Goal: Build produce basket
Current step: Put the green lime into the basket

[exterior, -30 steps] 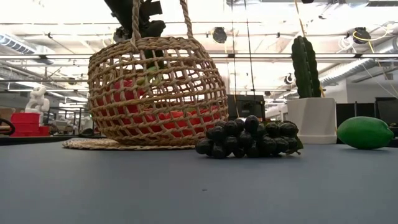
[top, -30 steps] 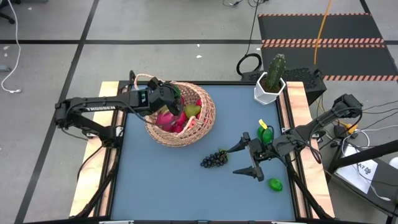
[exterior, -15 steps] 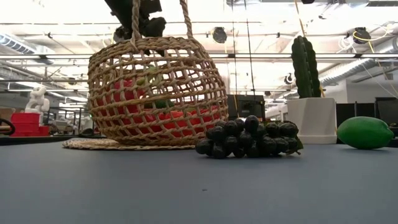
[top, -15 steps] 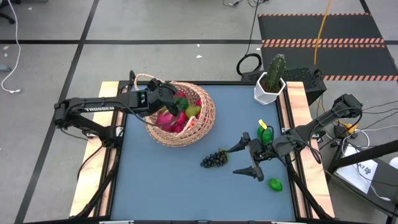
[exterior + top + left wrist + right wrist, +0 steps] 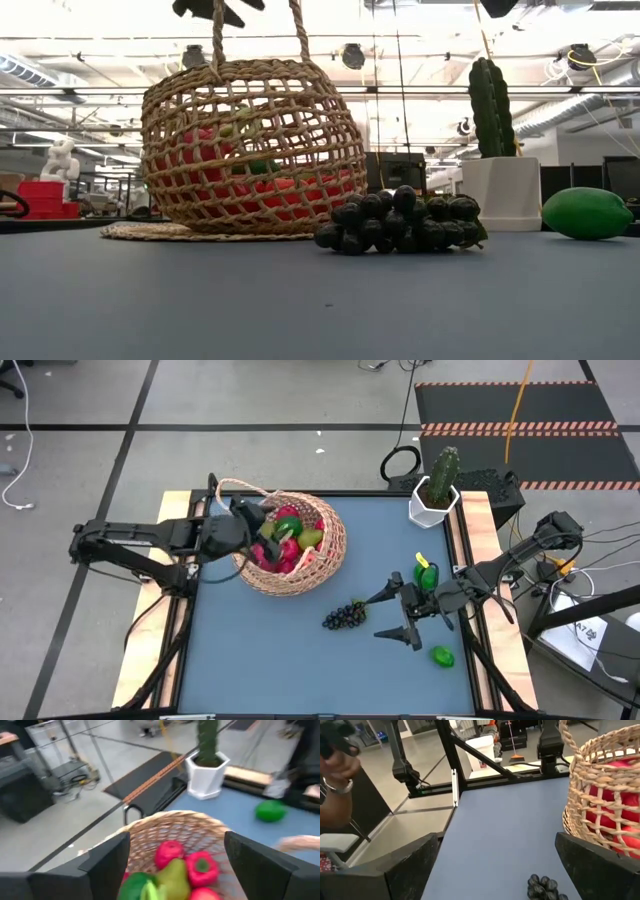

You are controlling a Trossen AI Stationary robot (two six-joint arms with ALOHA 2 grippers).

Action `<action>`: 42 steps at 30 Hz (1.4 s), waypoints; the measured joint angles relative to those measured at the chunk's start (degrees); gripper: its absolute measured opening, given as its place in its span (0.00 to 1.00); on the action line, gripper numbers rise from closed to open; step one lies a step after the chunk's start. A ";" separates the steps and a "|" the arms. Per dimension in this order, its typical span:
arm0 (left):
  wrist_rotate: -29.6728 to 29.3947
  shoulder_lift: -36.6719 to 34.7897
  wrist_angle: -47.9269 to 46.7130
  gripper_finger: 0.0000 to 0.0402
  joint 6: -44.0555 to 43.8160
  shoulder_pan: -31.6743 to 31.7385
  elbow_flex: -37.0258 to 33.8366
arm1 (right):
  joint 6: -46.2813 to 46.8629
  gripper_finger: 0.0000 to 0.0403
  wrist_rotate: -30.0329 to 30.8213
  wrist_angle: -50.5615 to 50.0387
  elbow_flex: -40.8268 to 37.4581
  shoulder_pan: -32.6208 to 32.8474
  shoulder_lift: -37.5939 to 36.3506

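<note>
Basket filled, grapes outside it

From above we see the left gripper [image 5: 262, 525] spread wide and empty at the basket [image 5: 325, 555] rim; the right gripper [image 5: 392, 615] gapes beside the grape bunch [image 5: 344, 617]; level view: grapes overlap the basket in the picture.

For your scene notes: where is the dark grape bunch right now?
In the high view, the dark grape bunch lies on the blue table, between the woven wicker basket and the open right gripper.

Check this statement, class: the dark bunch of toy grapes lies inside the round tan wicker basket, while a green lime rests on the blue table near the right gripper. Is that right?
Not quite. The dark bunch of toy grapes lies on the blue table, outside the round tan wicker basket, as the high view shows. The green lime does rest on the table near the right gripper.
</note>
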 joint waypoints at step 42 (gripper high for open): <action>-17.02 2.98 1.54 0.60 -3.08 -31.35 -0.04 | 46.80 0.99 -8.82 -30.46 0.04 14.52 6.82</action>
